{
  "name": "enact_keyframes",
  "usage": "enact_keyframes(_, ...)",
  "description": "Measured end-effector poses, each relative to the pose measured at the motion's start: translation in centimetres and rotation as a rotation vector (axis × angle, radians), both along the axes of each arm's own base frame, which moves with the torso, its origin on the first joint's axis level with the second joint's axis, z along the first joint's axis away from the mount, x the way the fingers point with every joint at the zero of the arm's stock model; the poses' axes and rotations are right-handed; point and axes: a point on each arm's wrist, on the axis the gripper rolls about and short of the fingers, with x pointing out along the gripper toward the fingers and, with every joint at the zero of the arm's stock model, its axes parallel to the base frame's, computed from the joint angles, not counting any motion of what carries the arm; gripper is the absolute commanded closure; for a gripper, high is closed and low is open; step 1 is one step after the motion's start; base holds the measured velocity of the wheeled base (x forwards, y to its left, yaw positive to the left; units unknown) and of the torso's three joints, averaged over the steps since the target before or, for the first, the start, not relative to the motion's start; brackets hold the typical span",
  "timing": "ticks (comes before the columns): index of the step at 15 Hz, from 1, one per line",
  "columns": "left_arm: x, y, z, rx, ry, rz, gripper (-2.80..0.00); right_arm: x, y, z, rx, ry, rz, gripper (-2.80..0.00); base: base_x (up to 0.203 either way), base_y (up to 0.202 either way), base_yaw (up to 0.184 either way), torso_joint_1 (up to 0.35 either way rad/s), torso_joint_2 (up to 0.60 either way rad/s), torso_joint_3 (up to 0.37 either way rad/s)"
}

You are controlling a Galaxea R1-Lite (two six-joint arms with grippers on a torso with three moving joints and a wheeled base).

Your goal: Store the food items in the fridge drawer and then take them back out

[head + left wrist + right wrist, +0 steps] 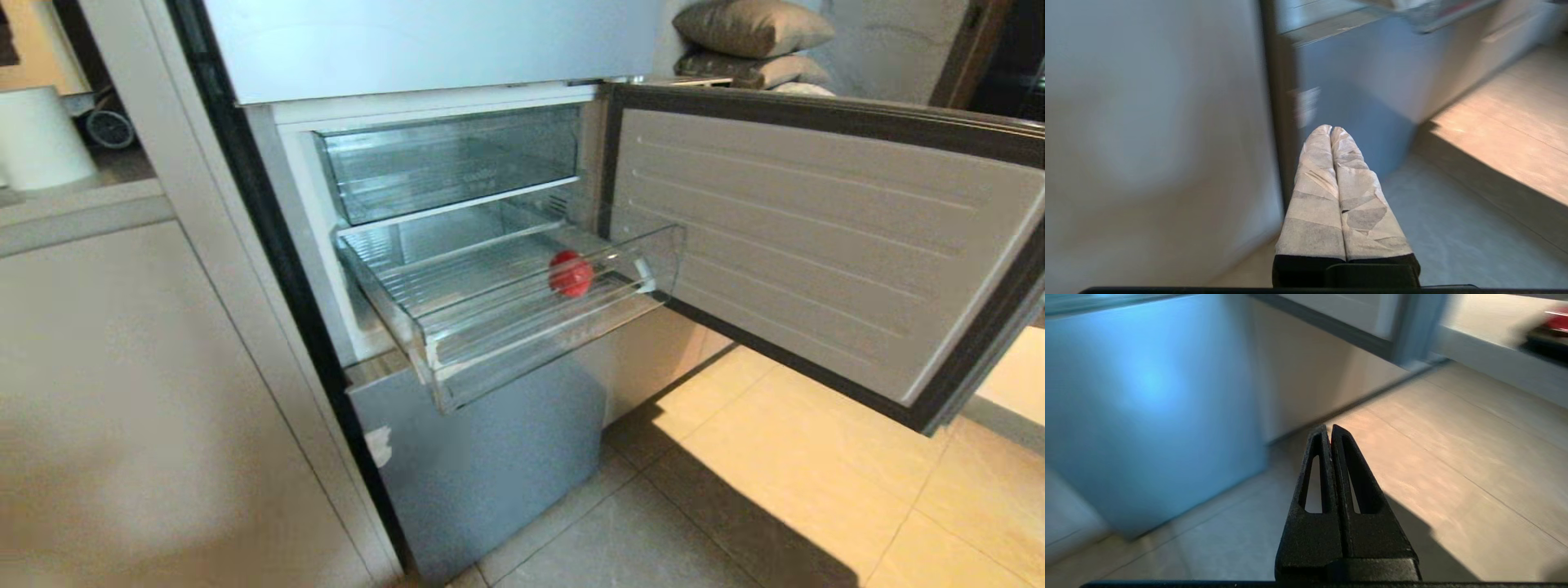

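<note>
Count: one red fruit (571, 273), in one pulled-out shallow drawer (522, 359). One taller clear drawer (449, 159) above. Two pillows (751, 45) stacked behind one open door (816, 237).

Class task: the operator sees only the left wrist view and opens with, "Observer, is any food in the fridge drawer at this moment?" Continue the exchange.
Observer: Yes, one red fruit lies in the pulled-out fridge drawer.
Operator: Is the right hand holding the other one?
Observer: No, the right hand is shut and empty, pointing forward.
Operator: Anything in the drawer above?
Observer: The taller clear drawer looks empty.
Operator: Is the fridge door shut?
Observer: No, the door stands wide open to the right.
</note>
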Motion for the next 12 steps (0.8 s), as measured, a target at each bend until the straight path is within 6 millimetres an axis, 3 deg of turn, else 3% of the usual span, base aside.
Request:
enact_keyframes(5,0.00,0.00,0.00,0.000,0.000,0.001,0.00,0.00,0.00,-0.02,0.003,0.001,-0.001,0.00,0.000,-0.007,0.147,0.001,0.00,0.002)
enact_keyframes(12,0.00,0.00,0.01,0.000,0.000,0.001,0.00,0.00,0.00,-0.02,0.012,0.001,-0.001,0.00,0.000,0.000,0.000,0.000,0.00,0.000)
